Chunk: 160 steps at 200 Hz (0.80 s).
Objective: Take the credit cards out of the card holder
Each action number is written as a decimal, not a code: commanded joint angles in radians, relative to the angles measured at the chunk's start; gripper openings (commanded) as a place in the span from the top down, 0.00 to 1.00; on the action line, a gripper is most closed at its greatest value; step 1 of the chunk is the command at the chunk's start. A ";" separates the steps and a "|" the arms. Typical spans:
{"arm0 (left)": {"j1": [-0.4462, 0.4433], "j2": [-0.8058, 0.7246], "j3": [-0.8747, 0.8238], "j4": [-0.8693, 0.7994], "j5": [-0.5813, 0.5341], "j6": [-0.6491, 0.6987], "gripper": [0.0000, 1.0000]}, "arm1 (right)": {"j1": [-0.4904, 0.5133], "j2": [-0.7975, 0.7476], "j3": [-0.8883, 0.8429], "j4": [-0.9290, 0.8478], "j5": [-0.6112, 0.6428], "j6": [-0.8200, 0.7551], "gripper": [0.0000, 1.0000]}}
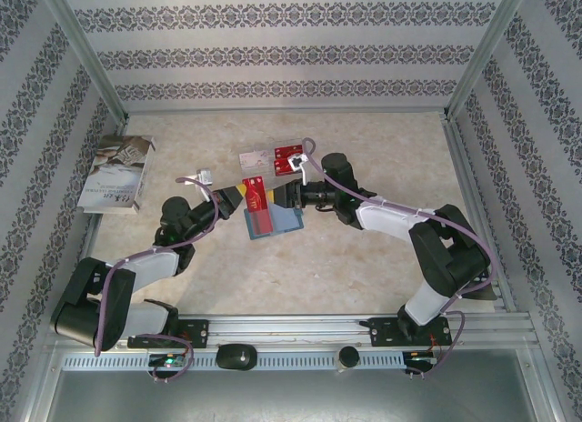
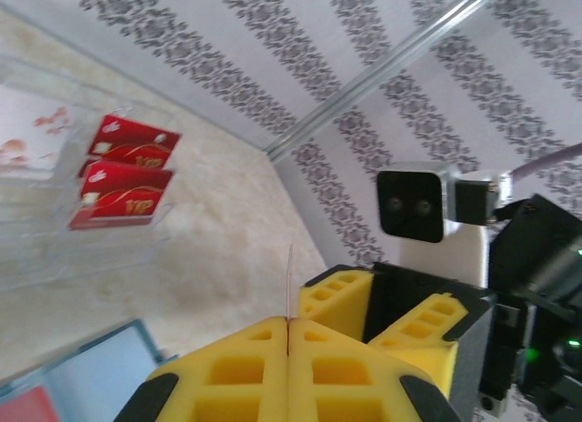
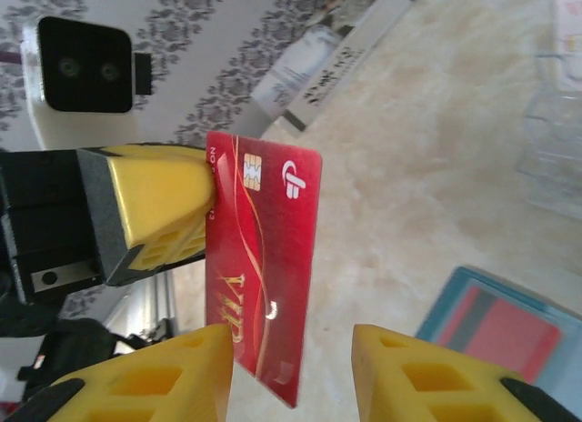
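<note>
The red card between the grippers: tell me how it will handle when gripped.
Probably stiff: the red card looks flat though the left gripper pinches just one edge. Likely light: edge-on it is hairline thin. Its smooth face might slip in the open right gripper.

Red credit card (image 3: 264, 258) raised upright, teal card holder (image 1: 275, 222) lying open nearby

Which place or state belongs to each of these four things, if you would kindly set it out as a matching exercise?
Things:
1. left end effector
2. right end effector
3. card holder
4. white booklet

Places or states:
A. at the far left edge of the table
B. open, fingers apart
C. flat on the table, near its middle
D. shut on a red card

Pairs: 1-D, 2-B, 3-C, 4-A
</note>
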 commanded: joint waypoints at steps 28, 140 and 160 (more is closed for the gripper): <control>0.014 -0.005 -0.019 0.221 0.054 -0.059 1.00 | -0.003 0.037 0.046 0.185 -0.142 0.107 0.59; 0.042 0.042 0.001 0.228 0.022 -0.178 0.28 | -0.079 0.039 0.141 0.041 -0.222 0.026 1.00; 0.061 -0.020 0.010 0.078 0.010 -0.151 0.00 | -0.102 0.008 0.258 -0.413 -0.141 -0.320 1.00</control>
